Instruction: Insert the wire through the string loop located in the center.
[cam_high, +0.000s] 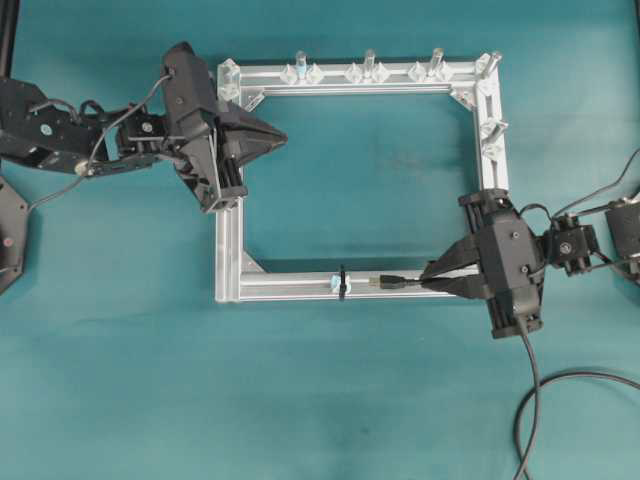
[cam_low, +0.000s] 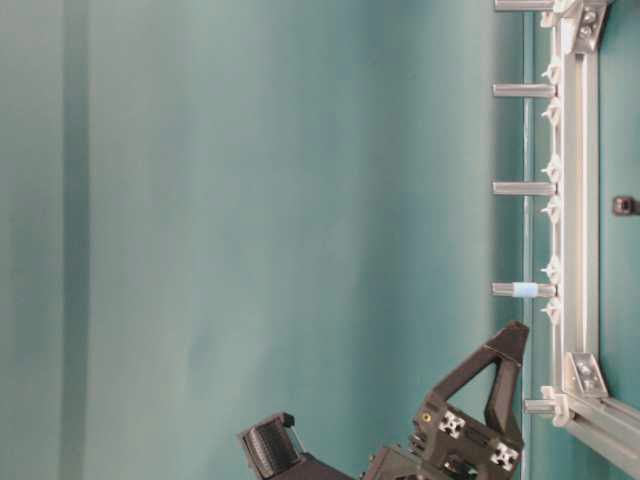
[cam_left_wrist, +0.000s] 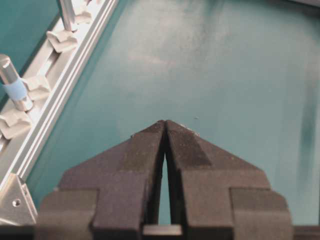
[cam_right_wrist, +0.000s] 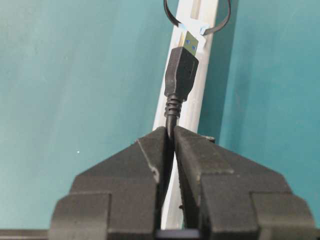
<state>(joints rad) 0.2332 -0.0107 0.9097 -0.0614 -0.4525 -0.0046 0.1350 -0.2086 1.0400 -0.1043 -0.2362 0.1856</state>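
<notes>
right end effector (cam_right_wrist: 170, 131) pinching wire (cam_right_wrist: 179, 75) | plug tip lying over rail (cam_high: 290, 287), just short of loop (cam_right_wrist: 197, 20) | left end effector (cam_left_wrist: 165, 125) pressed together, empty, hovering over worktop (cam_high: 320, 400)

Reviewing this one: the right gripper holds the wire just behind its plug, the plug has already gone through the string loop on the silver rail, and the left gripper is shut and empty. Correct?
Not quite. The plug is short of the string loop; the right wrist view shows it. The rest holds: right gripper grips the wire, left gripper shut, empty.
</notes>
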